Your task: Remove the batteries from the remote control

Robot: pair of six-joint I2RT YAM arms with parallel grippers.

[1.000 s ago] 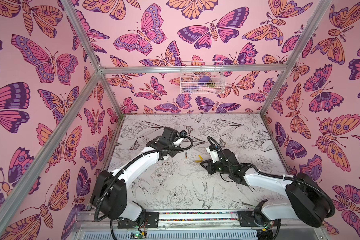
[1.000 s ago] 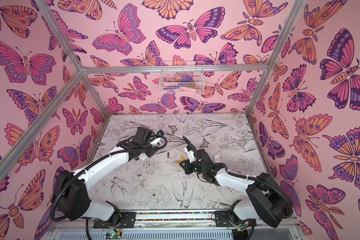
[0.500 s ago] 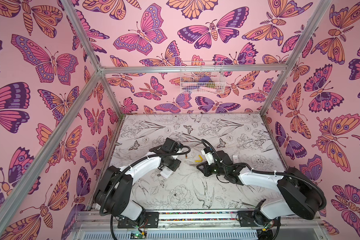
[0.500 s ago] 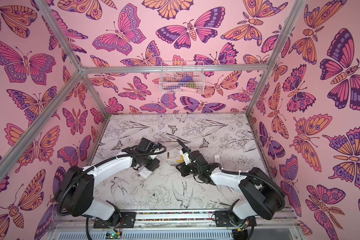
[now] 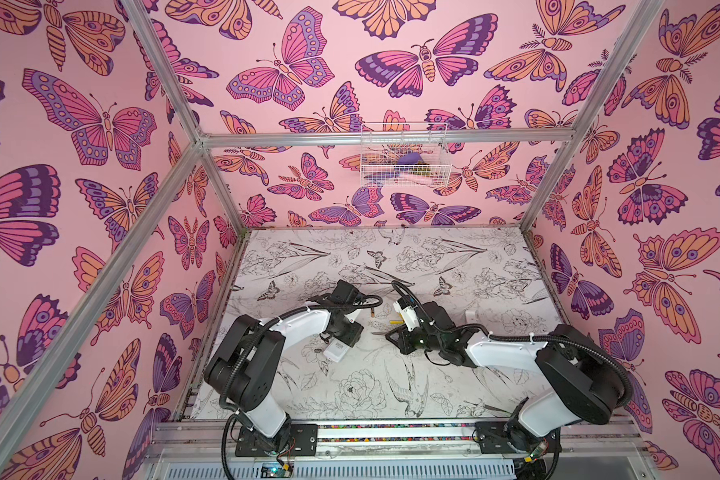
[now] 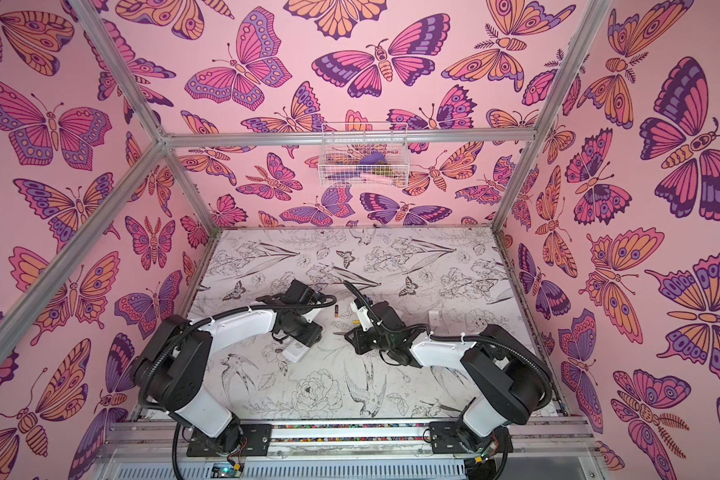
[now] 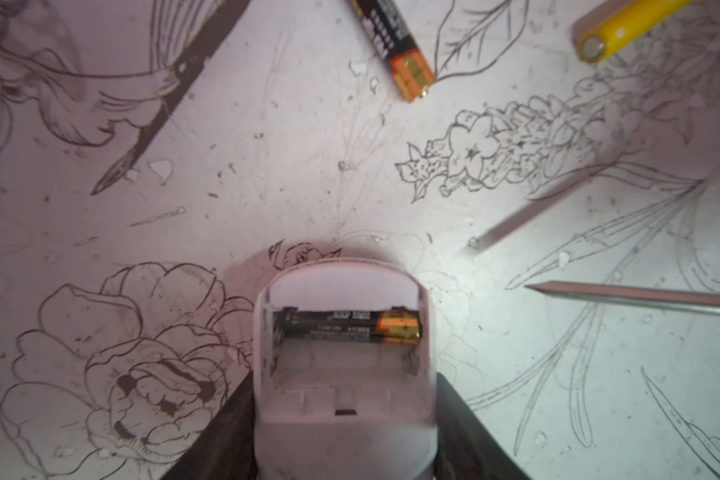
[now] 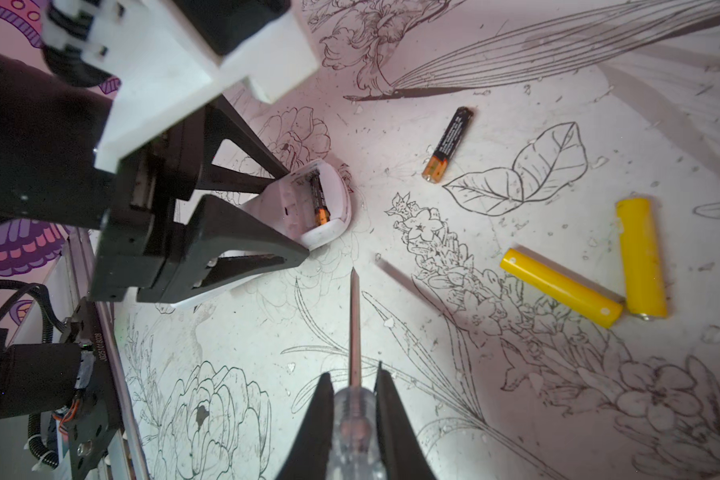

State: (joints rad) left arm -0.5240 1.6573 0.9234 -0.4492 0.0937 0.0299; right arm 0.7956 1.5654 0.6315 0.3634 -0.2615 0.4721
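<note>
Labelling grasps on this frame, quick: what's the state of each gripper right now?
Left gripper: closed on the remote control.
Right gripper: closed on the screwdriver, gripping its clear handle.

Four batteries, three out on the surface and one still in the white remote

The remote [image 7: 344, 419] sits left of centre, back up and cover off, gripped at its sides by the fingers [image 8: 246, 232] of the left gripper [image 7: 344, 386]. One black battery with a gold end [image 7: 346, 328] lies crosswise in the slot closest to the remote's rounded end; the slot beside it is empty. A second black battery [image 8: 447, 143] lies flat on the surface, farther back and right of the remote, apart from it. The two yellow batteries [image 8: 560, 286] [image 8: 641, 257] lie flat to its right, forming a V with their ends close together.
</note>
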